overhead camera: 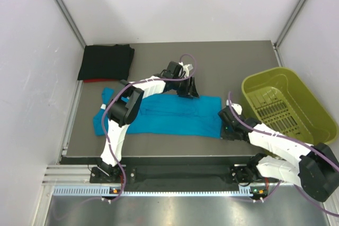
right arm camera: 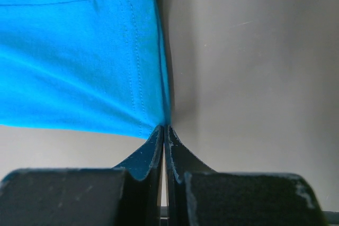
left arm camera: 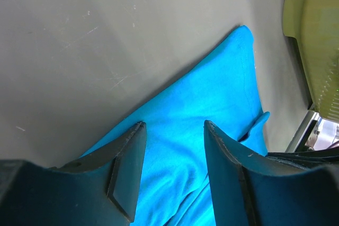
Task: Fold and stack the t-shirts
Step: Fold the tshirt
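The teal-blue t-shirt [overhead camera: 169, 116] lies spread lengthwise across the middle of the table. My left gripper [overhead camera: 189, 89] is open, its jaws just above the shirt's far edge; in the left wrist view the teal-blue t-shirt [left arm camera: 212, 109] shows between its fingers [left arm camera: 130, 168]. My right gripper [overhead camera: 226, 126] is shut on the shirt's near right corner [right arm camera: 151, 115], pinching the hem. The black t-shirt [overhead camera: 106, 62] lies folded at the far left corner, with a red one [overhead camera: 98, 80] showing as a strip under its near edge.
A yellow-green plastic bin [overhead camera: 288, 104] stands at the right of the table and shows in the left wrist view [left arm camera: 315, 35]. Grey walls enclose the table at back and sides. The table's near edge runs just in front of the shirt.
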Robot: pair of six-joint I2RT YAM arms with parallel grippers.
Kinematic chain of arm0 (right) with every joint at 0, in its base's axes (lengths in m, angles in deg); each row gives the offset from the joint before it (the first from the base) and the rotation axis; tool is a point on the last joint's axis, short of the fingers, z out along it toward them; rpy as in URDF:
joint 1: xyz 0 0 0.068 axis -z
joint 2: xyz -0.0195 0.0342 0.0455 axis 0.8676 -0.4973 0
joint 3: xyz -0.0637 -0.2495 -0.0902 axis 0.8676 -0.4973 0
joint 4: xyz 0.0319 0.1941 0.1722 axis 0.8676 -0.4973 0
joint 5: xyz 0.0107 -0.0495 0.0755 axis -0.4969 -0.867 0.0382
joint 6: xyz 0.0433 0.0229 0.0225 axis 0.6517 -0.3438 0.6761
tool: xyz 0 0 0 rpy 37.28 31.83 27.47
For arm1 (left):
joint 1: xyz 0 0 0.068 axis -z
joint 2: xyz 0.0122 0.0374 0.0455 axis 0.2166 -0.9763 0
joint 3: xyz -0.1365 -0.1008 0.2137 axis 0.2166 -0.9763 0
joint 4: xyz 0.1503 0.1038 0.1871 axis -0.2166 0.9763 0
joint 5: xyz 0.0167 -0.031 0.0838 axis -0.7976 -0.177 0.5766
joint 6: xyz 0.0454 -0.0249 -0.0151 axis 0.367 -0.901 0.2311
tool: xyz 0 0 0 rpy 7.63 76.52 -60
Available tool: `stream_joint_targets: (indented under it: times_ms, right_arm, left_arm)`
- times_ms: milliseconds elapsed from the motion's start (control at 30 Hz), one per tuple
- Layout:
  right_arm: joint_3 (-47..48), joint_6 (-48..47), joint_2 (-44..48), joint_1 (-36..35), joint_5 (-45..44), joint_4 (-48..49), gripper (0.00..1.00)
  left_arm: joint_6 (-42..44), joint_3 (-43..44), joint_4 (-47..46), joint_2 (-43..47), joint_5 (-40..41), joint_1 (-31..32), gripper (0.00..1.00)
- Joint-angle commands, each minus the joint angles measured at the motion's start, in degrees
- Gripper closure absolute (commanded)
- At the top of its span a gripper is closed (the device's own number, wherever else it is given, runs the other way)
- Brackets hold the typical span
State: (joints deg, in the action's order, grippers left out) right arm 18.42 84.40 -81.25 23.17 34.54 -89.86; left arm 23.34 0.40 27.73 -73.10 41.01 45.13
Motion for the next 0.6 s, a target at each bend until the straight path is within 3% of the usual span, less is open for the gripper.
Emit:
stream_joint_targets:
  times_ms: [0,133,233,567]
  right_arm:
    - [1.16,0.61,0.98,-0.78,-2.05,-1.87,1.00]
    - [4.85,-0.88,-0.59,-0.69,-4.51,-3.27,0.77]
    - [7.75,-2.20,-3.23,0.18,-5.39,-3.01,0.69]
    - [10.05,-5.63,-11.23,3.18,-4.43,1.73,0.73]
  left_arm:
    - [2.30,0.24,1.39,-3.12,4.52,-0.37,0.46]
    - [2.04,0.06,1.39,-2.86,4.34,-0.28,0.46]
    - [1.77,-0.38,1.04,-2.68,4.25,-0.28,0.46]
    - [1.51,-1.08,0.51,-2.16,4.08,-0.28,0.46]
